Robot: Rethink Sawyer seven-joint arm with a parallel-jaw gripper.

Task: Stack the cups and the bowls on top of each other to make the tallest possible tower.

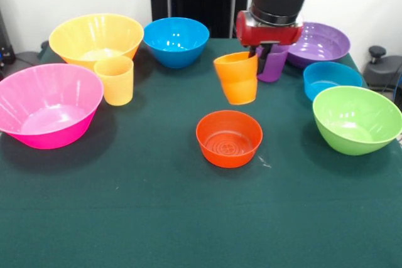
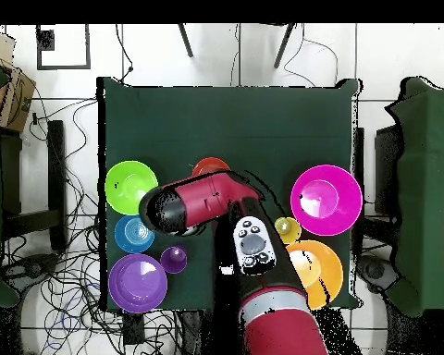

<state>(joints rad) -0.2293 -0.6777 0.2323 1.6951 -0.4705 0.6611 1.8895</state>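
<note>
The gripper [image 1: 259, 61] pinches the orange cup [image 1: 237, 78] by its rim, holding it tilted in the air just behind and above the red-orange bowl [image 1: 229, 137], which sits mid-table, nearer the front edge. The purple cup [image 1: 272, 62] stands close behind the gripper; the lime bowl [image 1: 357, 119] lies toward one side edge, clear of the likely drop.

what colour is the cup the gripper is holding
Orange; the glossy plastic cup shows best in the front view.

Orange cup [image 1: 237, 78] tilted, held in the air above small red-orange bowl [image 1: 229, 137]; the bowl upright, empty, mid-counter.
</note>
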